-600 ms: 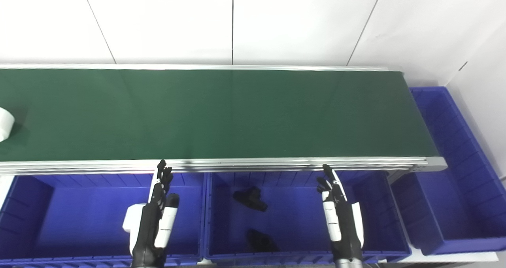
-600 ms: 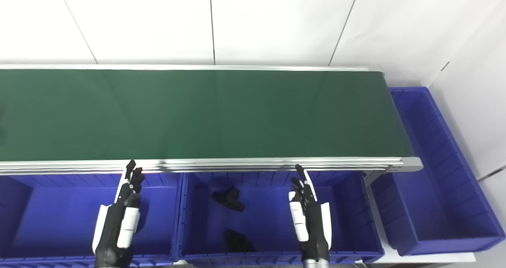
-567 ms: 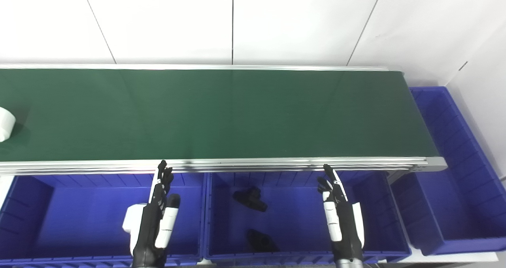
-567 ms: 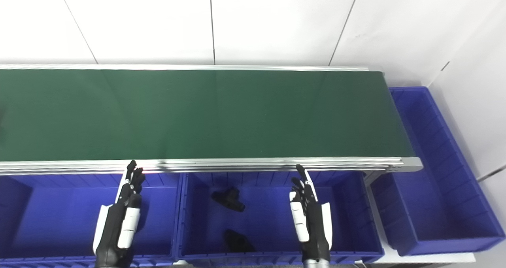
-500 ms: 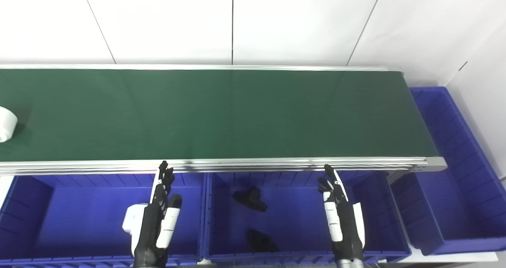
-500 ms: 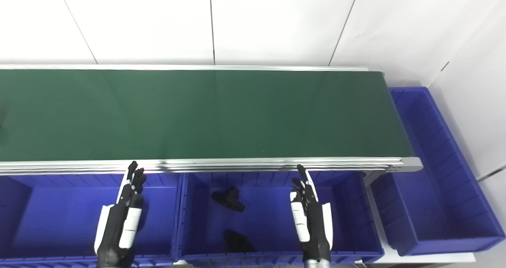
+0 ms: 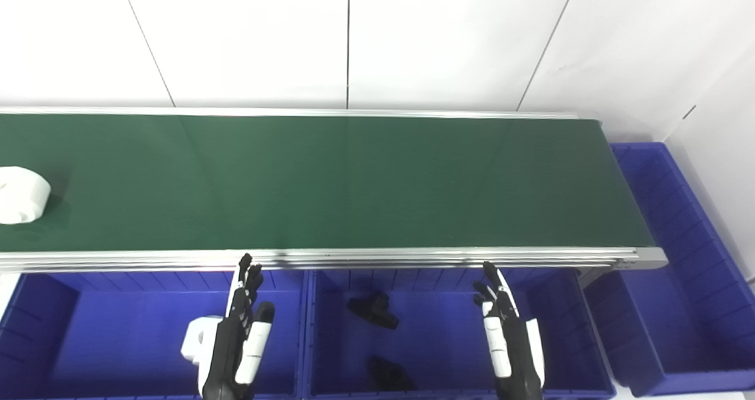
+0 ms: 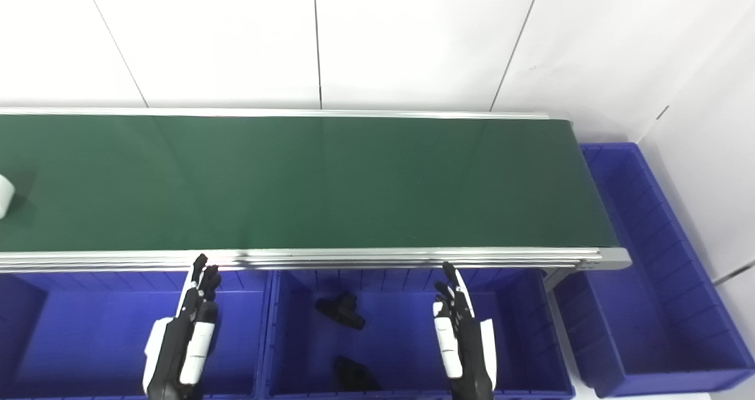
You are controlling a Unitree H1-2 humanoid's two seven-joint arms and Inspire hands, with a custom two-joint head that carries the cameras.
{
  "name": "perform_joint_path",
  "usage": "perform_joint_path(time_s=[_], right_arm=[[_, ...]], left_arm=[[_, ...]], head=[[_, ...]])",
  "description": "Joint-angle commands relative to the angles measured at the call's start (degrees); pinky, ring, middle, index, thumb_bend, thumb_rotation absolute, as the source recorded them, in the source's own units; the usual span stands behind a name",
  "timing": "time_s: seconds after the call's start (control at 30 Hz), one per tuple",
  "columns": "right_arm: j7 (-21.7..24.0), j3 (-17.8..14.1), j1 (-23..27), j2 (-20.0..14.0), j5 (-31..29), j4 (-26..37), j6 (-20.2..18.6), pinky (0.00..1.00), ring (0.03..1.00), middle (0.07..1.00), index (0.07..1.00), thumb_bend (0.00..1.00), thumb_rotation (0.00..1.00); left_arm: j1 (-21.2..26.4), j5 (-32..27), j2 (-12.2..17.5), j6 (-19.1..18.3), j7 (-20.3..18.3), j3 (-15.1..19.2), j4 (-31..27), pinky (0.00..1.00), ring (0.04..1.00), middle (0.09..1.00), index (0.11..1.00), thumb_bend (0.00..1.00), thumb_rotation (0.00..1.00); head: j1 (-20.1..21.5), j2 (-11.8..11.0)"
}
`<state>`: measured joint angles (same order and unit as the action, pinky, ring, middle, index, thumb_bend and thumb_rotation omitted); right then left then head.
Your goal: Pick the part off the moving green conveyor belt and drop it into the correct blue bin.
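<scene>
Black fingers (image 7: 246, 273) with white backing stretch out straight and a little apart on the left hand (image 7: 236, 335), holding nothing; the right hand (image 7: 510, 335) matches it, its fingers spread narrow and likewise holding nothing. Both hands hover palm-inward over the blue bins, fingertips pointing to twelve o'clock at the near metal rail of the conveyor.

Outward from the left hand lies the left bin (image 7: 88, 335); a white piece shows just at nine o'clock of the wrist, but I cannot tell whether it belongs to the hand or lies in the bin. Between the two hands sits the middle bin (image 7: 436, 353), which already holds two dark parts (image 7: 371, 310) (one near the belt side, the other toward six o'clock, cut by the picture's edge). At three o'clock, past the end of the belt, a third bin (image 7: 696, 341) stands lengthwise.

The green conveyor belt (image 7: 330, 182) runs across the scene from nine to three o'clock. The white part (image 7: 20, 202), rounded and roll-like, rides at its far nine o'clock end, well apart from either hand.

By my reading the task for this part has barely begun: nothing is grasped, and reach, lift and drop are all left. The left hand stands nearer to meet it. Which bin is correct for a white part I cannot settle; the dark ones suggest the middle bin is not it.
</scene>
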<state>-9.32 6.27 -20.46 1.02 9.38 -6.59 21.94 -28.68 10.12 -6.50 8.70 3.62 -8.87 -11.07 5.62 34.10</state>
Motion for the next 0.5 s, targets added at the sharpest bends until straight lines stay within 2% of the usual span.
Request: perform_joint_path(time_s=[0.0, 0.47], right_arm=[[0.0, -0.1, 0.3, 0.4, 0.3, 0.5, 3.5, 0.84, 0.888, 0.952, 0.937, 0.59, 1.00], [0.1, -0.3, 0.4, 0.7, 0.2, 0.3, 3.6, 0.84, 0.888, 0.949, 0.928, 0.59, 0.99]], left_arm=[[0.0, -0.7, 0.4, 1.9, -0.1, -0.2, -0.7, 1.00, 0.970, 0.975, 1.000, 0.69, 0.95], [0.2, -0.6, 0.3, 1.8, 0.0, -0.3, -0.7, 1.00, 0.970, 0.972, 1.000, 0.66, 0.94]], head=[[0.0, -0.2], [0.0, 0.3]])
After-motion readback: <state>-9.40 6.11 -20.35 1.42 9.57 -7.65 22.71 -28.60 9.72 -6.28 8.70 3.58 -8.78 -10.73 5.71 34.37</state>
